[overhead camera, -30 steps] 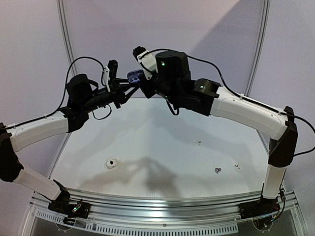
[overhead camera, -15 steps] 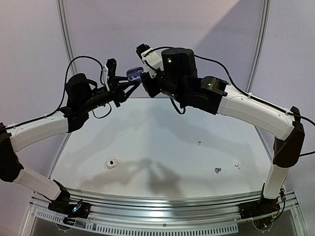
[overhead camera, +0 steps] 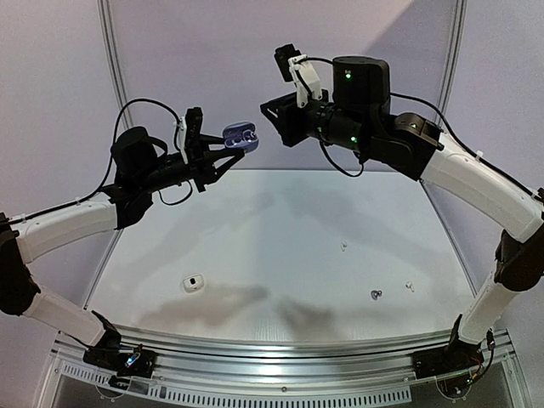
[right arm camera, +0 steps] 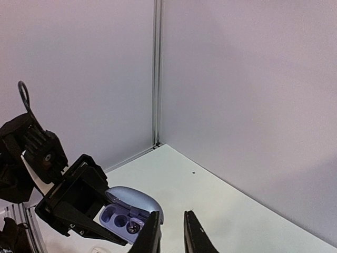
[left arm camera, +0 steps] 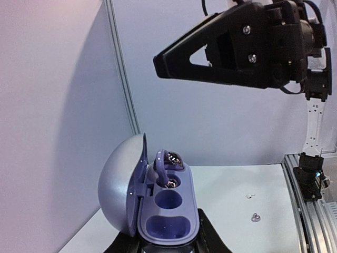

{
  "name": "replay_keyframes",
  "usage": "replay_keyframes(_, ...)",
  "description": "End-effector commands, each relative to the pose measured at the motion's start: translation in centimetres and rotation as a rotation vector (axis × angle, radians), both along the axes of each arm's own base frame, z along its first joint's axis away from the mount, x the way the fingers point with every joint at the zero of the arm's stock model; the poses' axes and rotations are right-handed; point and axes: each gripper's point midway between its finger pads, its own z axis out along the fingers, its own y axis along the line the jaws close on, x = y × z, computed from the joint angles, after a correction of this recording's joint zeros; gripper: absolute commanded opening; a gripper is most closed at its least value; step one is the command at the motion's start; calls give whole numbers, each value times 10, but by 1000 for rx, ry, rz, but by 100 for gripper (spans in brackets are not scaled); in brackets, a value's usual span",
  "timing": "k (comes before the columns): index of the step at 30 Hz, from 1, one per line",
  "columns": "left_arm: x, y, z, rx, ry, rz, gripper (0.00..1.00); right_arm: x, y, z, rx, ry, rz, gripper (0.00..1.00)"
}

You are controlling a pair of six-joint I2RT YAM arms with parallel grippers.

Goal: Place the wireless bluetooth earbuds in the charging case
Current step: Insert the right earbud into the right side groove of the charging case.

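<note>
Above the surface (overhead camera: pixel 280 221), the left gripper (overhead camera: pixel 228 149) was clamped on the open purple case (left arm camera: pixel 163 211), holding it aloft. The right gripper (right arm camera: pixel 171 217) hung apart from it, fingers barely parted and empty. A small white case (overhead camera: pixel 194 282) lay on the surface, toward the left. One dark earbud (left arm camera: pixel 169 161) stood in the purple case's far socket — perhaps not pushed fully home — with the socket beside it bare. Its dark partner (overhead camera: pixel 375 295) and two white specks (overhead camera: pixel 343 247), likely the white earbuds, lay loose on the surface — most of the job looked undone.
</note>
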Motion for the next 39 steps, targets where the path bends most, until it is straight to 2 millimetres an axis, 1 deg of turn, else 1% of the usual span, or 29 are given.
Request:
replay_keyframes(1, -15, -1, 2, -8, 27, -72, 0, -13, 14, -31, -62, 75, 102, 11)
replay_keyframes(3, -16, -1, 0, -15, 70, -88, 0, -19, 17, -33, -72, 75, 142, 12)
replay_keyframes(6, -20, -2, -2, -13, 98, -116, 0, -23, 16, -32, -74, 69, 158, 17)
replay_keyframes(11, -24, -4, -3, 0, 81, -139, 0, -21, 17, -33, -83, 62, 152, 20)
replay_keyframes(18, -24, -4, 0, -8, 64, -140, 0, -12, 18, -52, -131, 88, 115, 20)
replay_keyframes(25, -24, -3, 4, -19, 55, -133, 0, -9, 18, -69, -175, 115, 100, 20)
replay_keyframes(31, -23, -2, 6, -22, 45, -127, 0, -7, 15, -79, -196, 129, 77, 16)
replay_keyframes(33, -23, -2, 6, -21, 46, -127, 0, -7, 14, -78, -194, 128, 78, 16)
replay_keyframes(36, -22, -2, 4, -16, 53, -126, 0, -9, 14, -73, -183, 118, 90, 20)
replay_keyframes(38, -21, -2, 3, -12, 61, -124, 0, -13, 15, -62, -162, 107, 105, 23)
replay_keyframes(39, -20, -2, 2, -10, 65, -120, 0, -14, 15, -53, -145, 98, 114, 24)
